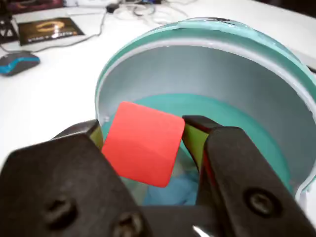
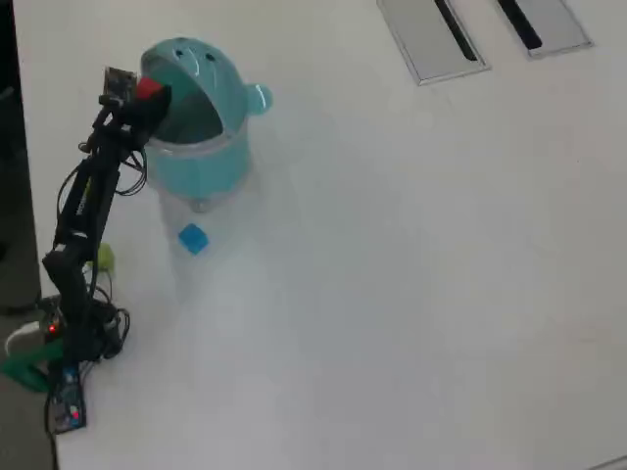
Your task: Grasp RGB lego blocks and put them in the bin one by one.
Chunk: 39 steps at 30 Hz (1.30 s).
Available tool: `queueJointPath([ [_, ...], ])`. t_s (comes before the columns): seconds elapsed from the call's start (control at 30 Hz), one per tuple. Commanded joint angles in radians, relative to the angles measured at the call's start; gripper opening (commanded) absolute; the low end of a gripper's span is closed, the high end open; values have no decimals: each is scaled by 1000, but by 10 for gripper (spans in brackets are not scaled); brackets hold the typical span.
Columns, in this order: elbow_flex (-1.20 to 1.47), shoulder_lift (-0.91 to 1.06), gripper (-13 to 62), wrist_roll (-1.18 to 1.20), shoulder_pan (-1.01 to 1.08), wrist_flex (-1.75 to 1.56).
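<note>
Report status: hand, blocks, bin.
Hand shut on red block, poised over the open bin. Blue block on table beside bin; green block behind the arm. Nothing blocking the opening.

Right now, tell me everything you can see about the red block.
The small red cube-like plastic block has smooth matte faces with no markings visible. It is pinched, tilted on a corner, between the black fingers of the gripper, which touch it on both sides. It hangs over the open mouth of the round teal plastic bin, clear of its rim; the overhead view shows it at the bin's edge.
</note>
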Motion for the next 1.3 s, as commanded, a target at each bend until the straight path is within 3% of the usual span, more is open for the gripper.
queueJointPath([
  [0.0, -84, 11, 229, -26, -2, -94],
  [0.07, -67, 11, 261, -71, -6, -94],
  [0.7, -34, 61, 309, -123, -31, -77],
  [1.27, 298, 354, 309, -147, -98, 121],
])
